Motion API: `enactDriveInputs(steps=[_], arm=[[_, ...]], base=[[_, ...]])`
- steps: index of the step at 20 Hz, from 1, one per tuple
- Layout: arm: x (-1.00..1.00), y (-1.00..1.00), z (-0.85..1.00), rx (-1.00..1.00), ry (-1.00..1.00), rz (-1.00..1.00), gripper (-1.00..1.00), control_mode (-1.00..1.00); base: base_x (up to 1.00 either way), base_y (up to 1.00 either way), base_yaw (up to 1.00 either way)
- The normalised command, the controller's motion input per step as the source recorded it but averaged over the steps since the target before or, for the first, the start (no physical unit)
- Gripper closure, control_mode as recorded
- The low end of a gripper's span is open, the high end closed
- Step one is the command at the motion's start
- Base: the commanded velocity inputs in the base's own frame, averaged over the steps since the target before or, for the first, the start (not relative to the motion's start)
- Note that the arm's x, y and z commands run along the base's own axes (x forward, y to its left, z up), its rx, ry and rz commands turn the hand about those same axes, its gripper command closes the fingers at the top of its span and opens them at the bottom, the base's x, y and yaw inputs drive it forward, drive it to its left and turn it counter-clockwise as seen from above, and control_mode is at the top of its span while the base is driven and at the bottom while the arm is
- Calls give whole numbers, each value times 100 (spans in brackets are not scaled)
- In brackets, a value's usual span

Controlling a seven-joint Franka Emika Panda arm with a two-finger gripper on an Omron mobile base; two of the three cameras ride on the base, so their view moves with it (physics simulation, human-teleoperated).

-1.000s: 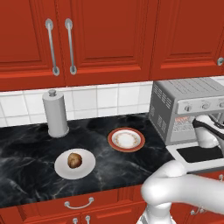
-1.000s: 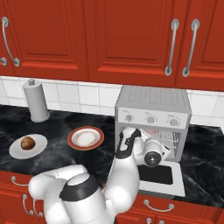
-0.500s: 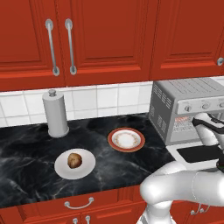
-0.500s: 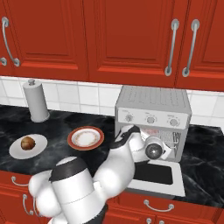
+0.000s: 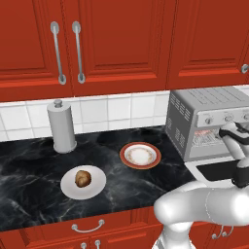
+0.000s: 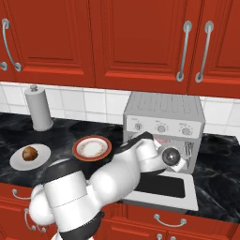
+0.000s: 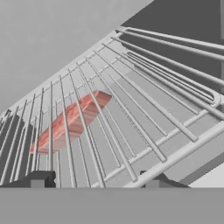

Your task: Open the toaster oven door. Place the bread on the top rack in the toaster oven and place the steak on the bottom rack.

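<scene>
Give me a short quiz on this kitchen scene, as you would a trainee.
1. True or false: the bread is already in the oven.
2. In the hand view, what lies behind the rack bars? A) steak B) bread C) cup
3. Fill in: the oven door is ___.

Key: 1 false, it sits on a white plate on the counter; 2 A; 3 open.

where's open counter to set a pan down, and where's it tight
Bare black counter lies left of the roll's plate, in front of the paper towel holder. Another patch sits between the red-rimmed plate and the toaster oven. It is crowded at the oven's open door, where the arm reaches in.
</scene>
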Motion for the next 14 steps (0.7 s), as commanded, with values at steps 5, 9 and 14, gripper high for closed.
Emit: enactDriveInputs(steps=[5,9,14], arm=[[-51,0,-72,-3,13,7,100,-100],[-52,0,-75,-5,10,6,100,-100],[-59,0,-77,-4,6,6,100,-100]], base=[[0,0,0],[0,0,0],[0,0,0]])
